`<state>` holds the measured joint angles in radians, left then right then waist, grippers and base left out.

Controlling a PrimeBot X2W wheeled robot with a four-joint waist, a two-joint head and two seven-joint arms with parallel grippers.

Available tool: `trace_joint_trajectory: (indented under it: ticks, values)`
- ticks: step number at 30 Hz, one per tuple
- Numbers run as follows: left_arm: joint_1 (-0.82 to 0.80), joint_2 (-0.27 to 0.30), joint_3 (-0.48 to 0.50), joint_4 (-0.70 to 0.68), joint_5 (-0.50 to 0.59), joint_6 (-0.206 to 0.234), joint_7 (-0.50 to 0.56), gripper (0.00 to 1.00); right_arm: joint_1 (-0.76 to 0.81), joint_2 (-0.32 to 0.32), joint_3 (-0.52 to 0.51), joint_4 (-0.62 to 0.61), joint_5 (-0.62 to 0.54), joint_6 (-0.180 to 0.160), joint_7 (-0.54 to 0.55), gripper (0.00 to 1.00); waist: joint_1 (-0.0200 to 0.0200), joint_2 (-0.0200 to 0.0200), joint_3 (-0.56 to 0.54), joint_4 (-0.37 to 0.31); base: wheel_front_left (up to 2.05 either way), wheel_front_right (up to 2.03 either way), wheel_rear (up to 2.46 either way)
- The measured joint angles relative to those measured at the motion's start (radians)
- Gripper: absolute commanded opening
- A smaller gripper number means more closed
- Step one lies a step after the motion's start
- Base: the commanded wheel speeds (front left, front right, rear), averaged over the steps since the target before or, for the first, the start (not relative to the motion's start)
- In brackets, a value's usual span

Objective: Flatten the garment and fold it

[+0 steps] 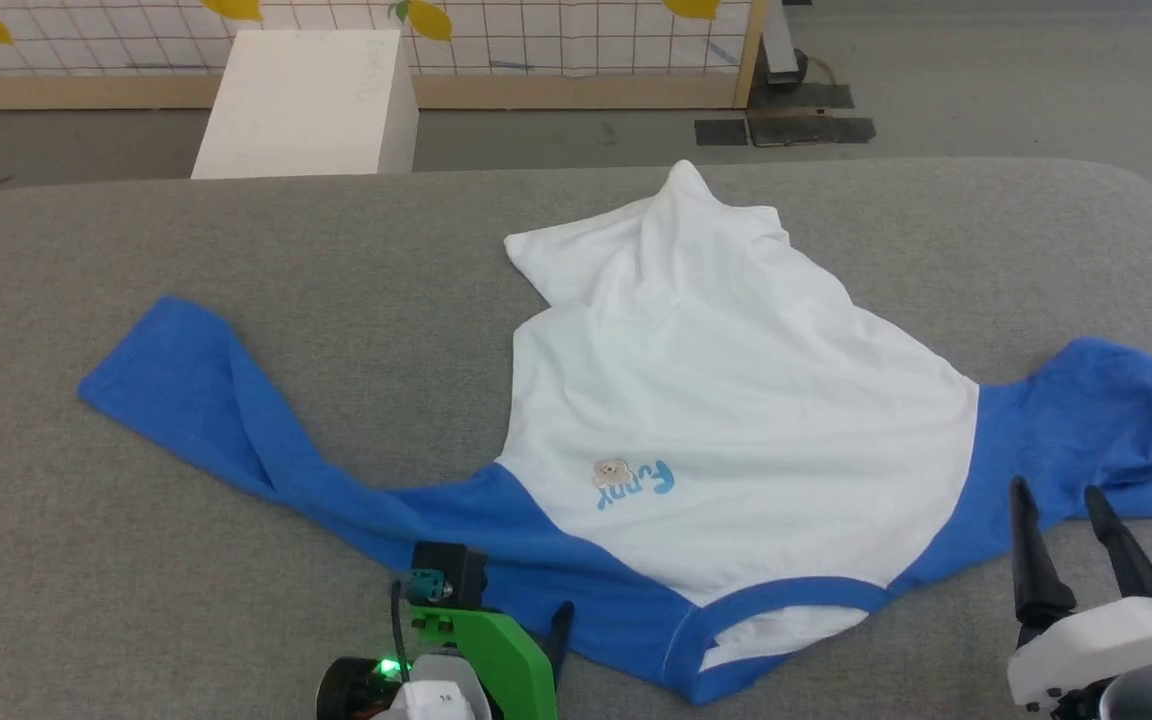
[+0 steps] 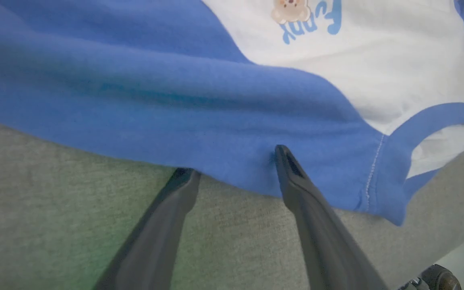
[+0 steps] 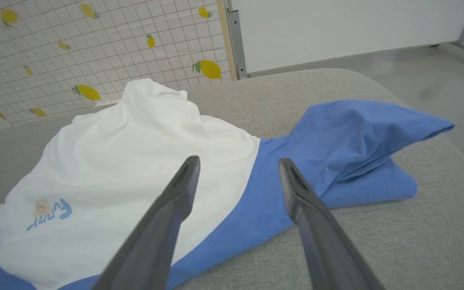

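The garment lies spread on the grey padded table with its blue neckband toward me and the bear and lettering face up. One blue sleeve stretches out to the left. The other sleeve is doubled over on itself at the right. The white hem is bunched at the far side. My left gripper is open at the blue shoulder's near edge, one finger under the cloth and one over it. My right gripper hangs open well above the right shoulder.
A white box stands on the floor beyond the table's far edge. Behind it is a lemon-patterned grid wall. Dark floor plates lie to the right. The table's right edge runs close to the folded sleeve.
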<state>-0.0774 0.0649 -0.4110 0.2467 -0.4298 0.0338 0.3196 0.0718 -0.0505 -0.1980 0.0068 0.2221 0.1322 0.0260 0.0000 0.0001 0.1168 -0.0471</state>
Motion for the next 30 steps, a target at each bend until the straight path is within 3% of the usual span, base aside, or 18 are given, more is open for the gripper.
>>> trace_joint_trajectory:
  ticks: [1,7,12,21,30]
  values:
    - [0.000,0.000,-0.001,0.003,0.002,0.001,-0.006,0.00,0.002,0.000,0.004,0.000,0.000,0.000,0.000,1.00,0.0000,0.0000,0.000,-0.002,0.00,0.00,0.00]
    - [0.003,-0.001,0.018,0.020,0.001,0.005,-0.066,0.00,0.009,0.000,0.012,0.003,0.012,0.000,0.011,1.00,0.0000,0.0000,-0.002,0.005,0.00,0.00,0.00]
    - [0.016,0.014,0.088,0.012,-0.016,0.045,-0.140,0.00,0.014,0.000,-0.001,0.011,0.017,0.000,0.041,1.00,0.0000,0.0000,-0.008,0.025,0.00,0.00,0.00]
    - [0.044,0.061,0.176,-0.027,-0.046,0.087,-0.182,0.00,0.056,0.000,-0.026,0.089,0.085,0.000,0.246,1.00,0.0000,0.0000,-0.014,0.077,0.00,0.00,0.00]
    - [0.049,0.060,0.174,-0.037,-0.056,0.090,-0.191,0.00,0.031,0.000,-0.001,0.158,0.124,0.000,0.326,1.00,0.0000,0.0000,-0.001,0.112,0.00,0.00,0.00]
